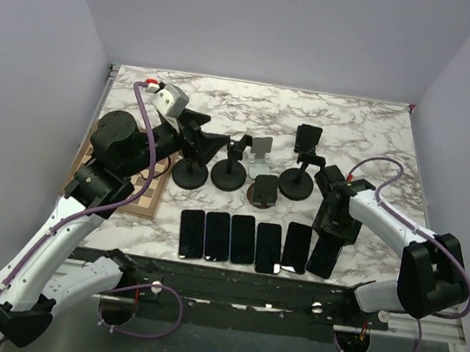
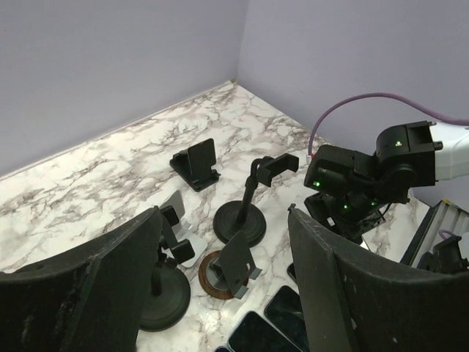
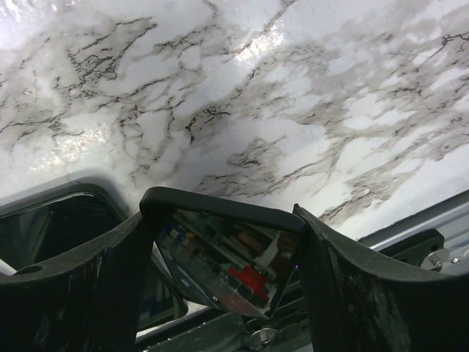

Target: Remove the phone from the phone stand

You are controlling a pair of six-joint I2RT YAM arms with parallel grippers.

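The right tool (image 1: pixel 330 231) is closed across the width of a phone (image 3: pixel 220 253). In the right wrist view its two fingers (image 3: pixel 366 293) stand against the phone's long edges, and the glossy screen between them mirrors the room. From above, this phone sits at the right end of a row of phones (image 1: pixel 243 240) that lie side by side near the front edge of the marble worktop (image 1: pixel 364 133). It is off every stand (whether its lower end rests on the marble I cannot tell). It lies slightly askew to its five neighbours.

The left tool (image 2: pixel 223 220) hangs open above the cluster of stands, its fingers (image 2: pixel 110 286) spread wide with nothing between them. Below it is a round-based stand (image 2: pixel 240 224) with a curved neck and a clamp at the top. A second round-based stand (image 2: pixel 165 290) is to its left in the left wrist view. A small stand on a brown disc (image 2: pixel 229 270) is just in front of the first one. Further back, a black folding stand (image 2: pixel 196 163) sits apart from the others on the marble, and I cannot tell whether it carries anything. A checkered board (image 1: pixel 140 196) with a wooden border lies at the left side of the worktop, partly under the left arm.
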